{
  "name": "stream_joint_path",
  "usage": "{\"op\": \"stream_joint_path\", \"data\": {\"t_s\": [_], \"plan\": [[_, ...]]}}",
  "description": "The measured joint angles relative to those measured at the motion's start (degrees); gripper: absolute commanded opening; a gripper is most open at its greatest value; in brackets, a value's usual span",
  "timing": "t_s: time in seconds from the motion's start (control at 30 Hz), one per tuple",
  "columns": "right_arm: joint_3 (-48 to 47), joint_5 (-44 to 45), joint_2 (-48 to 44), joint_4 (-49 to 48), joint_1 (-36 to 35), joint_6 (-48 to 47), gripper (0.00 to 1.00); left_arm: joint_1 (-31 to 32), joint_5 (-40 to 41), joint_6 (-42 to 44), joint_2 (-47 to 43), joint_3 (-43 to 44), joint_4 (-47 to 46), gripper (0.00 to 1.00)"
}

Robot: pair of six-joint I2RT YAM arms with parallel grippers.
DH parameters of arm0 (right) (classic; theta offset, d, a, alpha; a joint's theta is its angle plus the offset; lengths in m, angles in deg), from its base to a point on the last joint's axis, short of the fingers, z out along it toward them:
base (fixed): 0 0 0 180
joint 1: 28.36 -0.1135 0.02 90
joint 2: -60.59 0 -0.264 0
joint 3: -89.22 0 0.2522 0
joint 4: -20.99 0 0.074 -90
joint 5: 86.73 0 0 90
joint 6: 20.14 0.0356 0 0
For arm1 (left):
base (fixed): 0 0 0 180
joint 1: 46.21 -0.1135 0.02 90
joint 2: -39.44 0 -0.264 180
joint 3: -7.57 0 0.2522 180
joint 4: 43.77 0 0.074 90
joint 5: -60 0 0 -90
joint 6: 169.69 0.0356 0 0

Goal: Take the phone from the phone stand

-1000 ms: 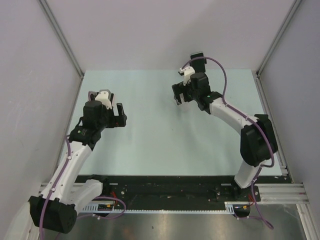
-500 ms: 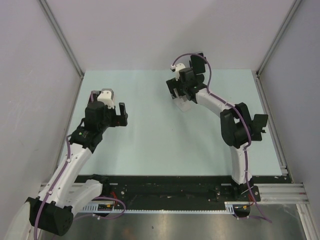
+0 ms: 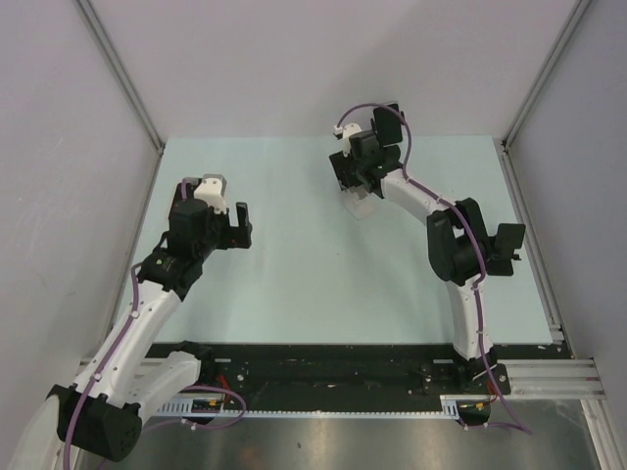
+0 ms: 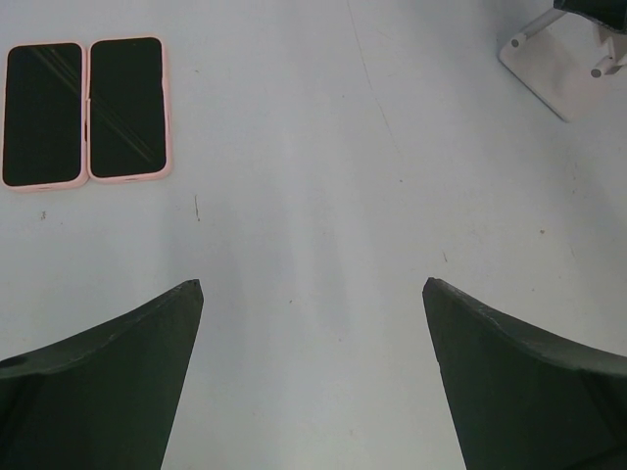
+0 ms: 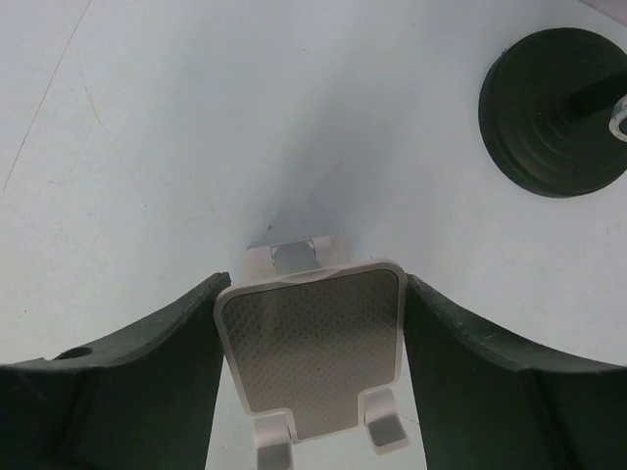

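Right arm stretched far across desk [image 3: 294, 274], right pincer [image 5: 311, 289] clamped on phone stand [image 5: 313, 357] plate; left pincer [image 4: 313, 294] hovering, jaws wide apart.

We look down on a pale blue-green table [image 3: 294, 294], evenly lit and faintly scuffed. Plain grey panels enclose it: a left wall [image 3: 59, 147], a back wall [image 3: 323, 59] and a right wall [image 3: 588, 147]. Aluminium posts [image 3: 122, 73] mark the far corners. A black rail [image 3: 333, 367] runs along the near edge, with brushed metal [image 3: 343, 446] below it.
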Motion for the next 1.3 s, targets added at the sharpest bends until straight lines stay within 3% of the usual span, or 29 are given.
{"op": "stream_joint_path", "data": {"t_s": [0.13,0.23,0.37,0.67,0.9,1.3], "plan": [[-0.31,-0.20,0.02,0.52,0.07,0.26,0.42,0.15,0.02,0.00,-0.02,-0.13,-0.07,1.00],[0.31,-0.11,-0.39,0.35,0.02,0.09,0.34,0.33,0.00,0.00,-0.04,-0.33,-0.11,1.00],[5.27,0.00,-4.87,-0.13,0.04,-0.02,0.33,0.70,0.00,0.02,-0.11,-0.33,-0.20,1.00],[21.97,1.46,-25.62,4.52,2.32,-0.17,0.33,1.53,-0.07,0.02,-0.11,-0.44,-0.42,1.00],[32.37,4.02,-40.15,6.34,9.46,0.33,0.34,1.64,-0.07,0.02,-0.11,-0.70,-0.37,1.00],[52.87,5.99,-52.87,3.78,22.10,-2.97,0.30,3.39,0.63,0.09,-0.11,-0.87,-0.39,1.00]]}}
